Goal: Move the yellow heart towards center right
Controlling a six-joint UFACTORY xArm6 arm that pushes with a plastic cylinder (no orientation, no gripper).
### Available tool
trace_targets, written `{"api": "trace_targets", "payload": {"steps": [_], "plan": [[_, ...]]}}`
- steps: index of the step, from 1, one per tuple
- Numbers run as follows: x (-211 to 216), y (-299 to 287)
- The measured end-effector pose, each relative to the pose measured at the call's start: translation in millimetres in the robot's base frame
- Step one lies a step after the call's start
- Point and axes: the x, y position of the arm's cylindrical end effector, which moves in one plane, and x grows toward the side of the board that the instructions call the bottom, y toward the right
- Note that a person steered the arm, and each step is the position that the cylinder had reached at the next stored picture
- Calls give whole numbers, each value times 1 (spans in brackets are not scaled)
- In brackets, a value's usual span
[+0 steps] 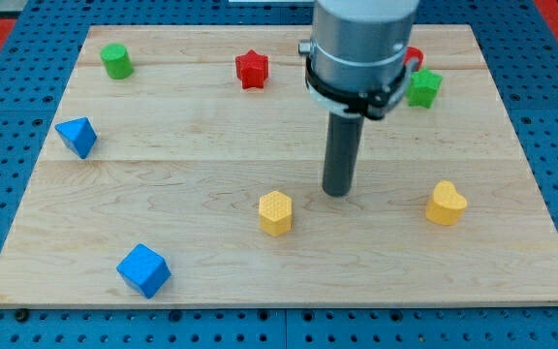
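Note:
The yellow heart lies on the wooden board at the view's right, a little below mid-height. My tip rests on the board about a hundred pixels to the heart's left, near the board's middle, touching no block. A yellow hexagon sits just left of and slightly below my tip.
A red star and a green cylinder lie near the view's top. A green star and a partly hidden red block sit beside the arm at top right. A blue triangle is at the left, a blue cube at bottom left.

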Motion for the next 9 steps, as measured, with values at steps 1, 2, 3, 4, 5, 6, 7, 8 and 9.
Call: {"api": "trace_targets", "payload": {"steps": [1, 2, 3, 4, 5, 6, 7, 8, 9], "plan": [[27, 42], [47, 45], [37, 68], [11, 76], [-5, 88], [20, 76], [48, 75], [54, 133], [22, 133]]}}
